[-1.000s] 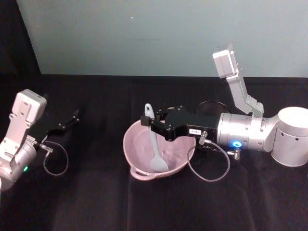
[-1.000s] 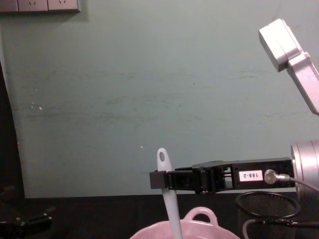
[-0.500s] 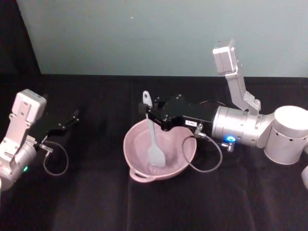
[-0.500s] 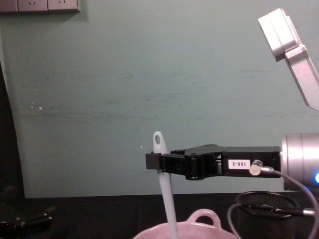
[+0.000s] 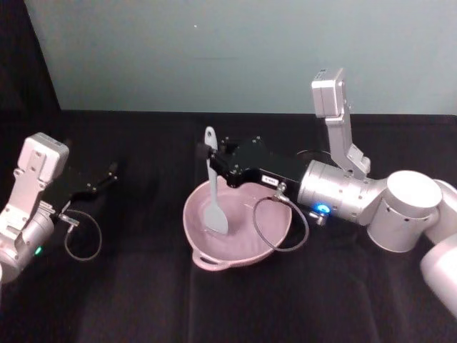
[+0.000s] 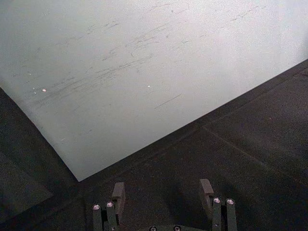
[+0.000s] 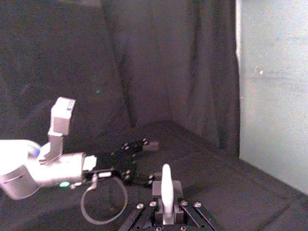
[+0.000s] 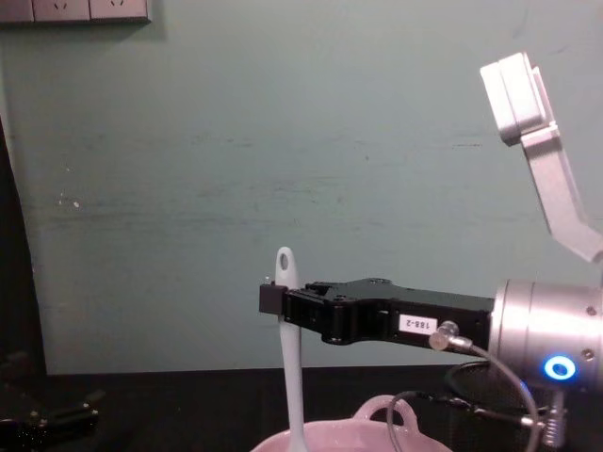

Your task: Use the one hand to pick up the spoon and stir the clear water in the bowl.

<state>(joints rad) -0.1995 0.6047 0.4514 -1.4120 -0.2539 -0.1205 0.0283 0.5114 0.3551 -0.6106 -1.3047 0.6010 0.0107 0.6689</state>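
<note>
My right gripper (image 5: pixel 212 160) is shut on the upper handle of the white spoon (image 5: pixel 213 194) and holds it nearly upright over the pink bowl (image 5: pixel 191 227). The spoon's oval end (image 5: pixel 216 220) sits low inside the bowl, towards its left side. I cannot make out the clear water. From the chest, the right gripper (image 8: pixel 273 298) comes in from the right, and the spoon (image 8: pixel 290 369) drops in front of the bowl's back rim. The right wrist view has the spoon handle (image 7: pixel 166 188) between the fingers. My left gripper (image 5: pixel 107 175) is parked open at the far left.
A black wire-mesh cup (image 8: pixel 474 396) stands behind the bowl to the right, under my right arm. The right arm's cable (image 5: pixel 280 227) loops over the bowl's right rim. The table is covered in black cloth (image 5: pixel 143 300), with a pale green wall behind.
My right gripper has carried the spoon leftward and a little away from me, sweeping its oval end from the bowl's front middle to its left side. The left arm has not moved.
</note>
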